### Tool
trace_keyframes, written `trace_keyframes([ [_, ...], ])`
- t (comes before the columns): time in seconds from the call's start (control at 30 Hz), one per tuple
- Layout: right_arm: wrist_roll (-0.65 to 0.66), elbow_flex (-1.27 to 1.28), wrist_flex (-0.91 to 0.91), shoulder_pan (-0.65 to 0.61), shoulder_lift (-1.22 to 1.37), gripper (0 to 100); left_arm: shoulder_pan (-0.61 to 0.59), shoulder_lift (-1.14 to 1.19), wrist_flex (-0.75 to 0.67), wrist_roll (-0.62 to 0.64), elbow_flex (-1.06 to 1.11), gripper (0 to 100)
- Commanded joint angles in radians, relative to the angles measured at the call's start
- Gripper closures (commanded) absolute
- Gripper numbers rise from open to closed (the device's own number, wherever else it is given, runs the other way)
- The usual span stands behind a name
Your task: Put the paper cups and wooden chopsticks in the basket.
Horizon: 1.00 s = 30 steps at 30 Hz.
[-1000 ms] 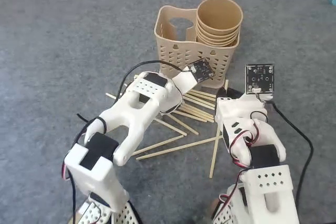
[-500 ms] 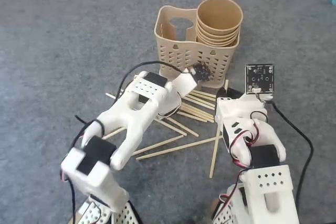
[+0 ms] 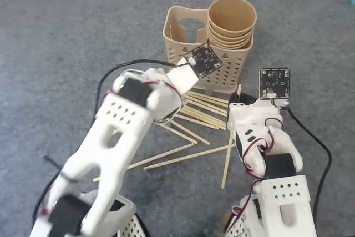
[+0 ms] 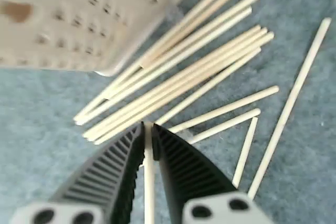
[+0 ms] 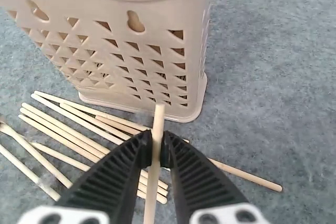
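Left end effector: pressed together, pinching chopstick A between the two ribbed jaws. Chopstick A runs lengthwise along the jaw gap and its tip shows just past the fingertips. I hold this end effector above the loose chopsticks, close to the perforated wall of the basket.

Right end effector: pressed together, pinching chopstick B. Chopstick B projects beyond the jaws and points toward the lower front wall of the basket, near its foot. Whether the tip touches the wall cannot be told.

Task items, high view:
- The basket stands upright on the grey counter, beyond both of my arms.
- The paper cups are nested in one stack, upright, in the basket compartment on my right-arm side.
- The loose chopsticks lie flat on the counter in front of the basket. Several lie bunched side by side near its foot; others are scattered singly toward my arm bases.
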Motion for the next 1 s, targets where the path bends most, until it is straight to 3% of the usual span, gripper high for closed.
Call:
trace_keyframes([
  [0.0, 0.002, 0.000, -0.021, 0.008, -0.033, 99.1, -0.002, -0.203, 0.014, 0.014, -0.039, 99],
  [0.2, 0.002, 0.002, -0.021, 0.008, -0.033, 99.1, -0.006, -0.474, -0.052, 0.143, -0.045, 99],
  [0.4, 0.008, 0.034, -0.062, -0.013, -0.033, 99.1, -0.161, -0.603, -0.342, 0.296, -0.045, 99],
  [0.57, 0.009, 0.046, -0.082, -0.018, -0.033, 99.1, -0.242, -0.603, -0.554, 0.322, -0.045, 99],
  [0.7, 0.009, 0.048, -0.084, -0.018, -0.033, 99.1, -0.239, -0.594, -0.729, 0.382, -0.045, 99],
  [0.87, 0.009, 0.048, -0.084, -0.018, -0.033, 99.1, -0.160, -0.480, -0.991, 0.566, -0.045, 99],
  [0.97, 0.009, 0.048, -0.084, -0.018, -0.033, 99.1, -0.120, -0.414, -1.086, 0.589, -0.047, 99],
])
